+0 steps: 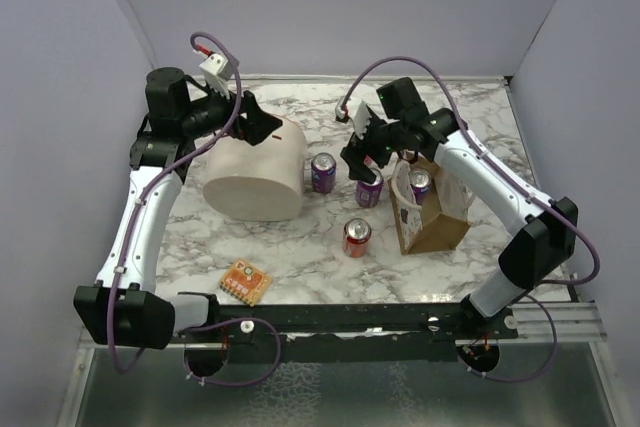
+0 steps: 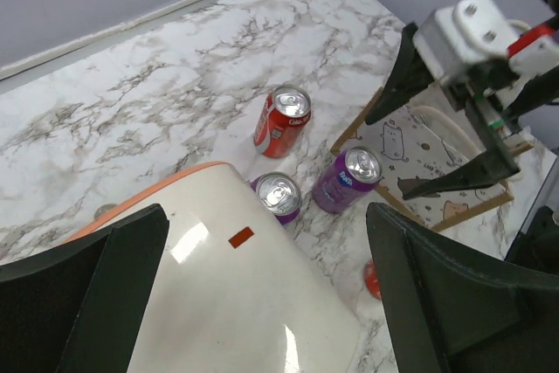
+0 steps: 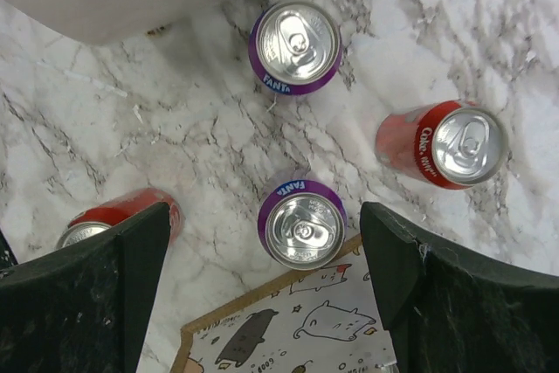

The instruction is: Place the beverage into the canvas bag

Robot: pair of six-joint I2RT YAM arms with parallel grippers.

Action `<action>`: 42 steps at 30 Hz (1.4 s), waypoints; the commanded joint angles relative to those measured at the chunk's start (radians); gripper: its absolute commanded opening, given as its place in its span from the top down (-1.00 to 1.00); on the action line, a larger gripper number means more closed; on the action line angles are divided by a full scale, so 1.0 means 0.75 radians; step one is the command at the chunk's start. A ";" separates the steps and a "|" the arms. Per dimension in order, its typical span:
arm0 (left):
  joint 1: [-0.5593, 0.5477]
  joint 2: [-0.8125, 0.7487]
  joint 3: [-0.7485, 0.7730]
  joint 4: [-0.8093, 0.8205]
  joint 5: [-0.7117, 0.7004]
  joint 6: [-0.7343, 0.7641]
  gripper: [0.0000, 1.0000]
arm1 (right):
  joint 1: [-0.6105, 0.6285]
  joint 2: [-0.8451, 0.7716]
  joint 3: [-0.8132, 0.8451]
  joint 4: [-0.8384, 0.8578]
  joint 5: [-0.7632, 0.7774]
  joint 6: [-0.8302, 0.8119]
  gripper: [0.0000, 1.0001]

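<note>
A purple Fanta can [image 3: 303, 229] stands upright on the marble, close to the rim of the tan canvas bag [image 3: 262, 293]. My right gripper [image 3: 264, 209] is open and hangs over this can, one finger to each side and both clear of it. In the top view the right gripper [image 1: 365, 165] is above that can [image 1: 369, 190], just left of the bag [image 1: 435, 225], and a purple can [image 1: 420, 184] stands inside the bag. My left gripper [image 2: 266, 211] is open and empty over the cream tub [image 2: 236, 303]; it also shows in the top view [image 1: 258, 125].
A second purple can [image 1: 323, 173] stands beside the cream tub [image 1: 255, 175]. A red Coke can [image 1: 357, 237] is nearer the front and another red can [image 3: 445, 144] is by the bag. An orange packet [image 1: 245, 281] lies front left. Walls close in three sides.
</note>
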 commanded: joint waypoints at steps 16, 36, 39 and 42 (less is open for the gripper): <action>0.096 -0.105 -0.106 0.261 0.177 -0.277 -0.97 | 0.052 0.264 0.041 -0.119 0.313 0.011 -0.79; 0.101 -0.118 -0.161 0.335 0.214 -0.328 -0.97 | -0.005 0.283 -0.084 -0.051 0.261 0.026 -0.77; 0.101 -0.120 -0.184 0.348 0.212 -0.331 -0.96 | -0.013 0.298 -0.095 -0.043 0.249 0.025 -0.72; 0.101 -0.119 -0.184 0.347 0.218 -0.331 -0.96 | -0.020 0.307 -0.101 -0.034 0.236 0.030 -0.67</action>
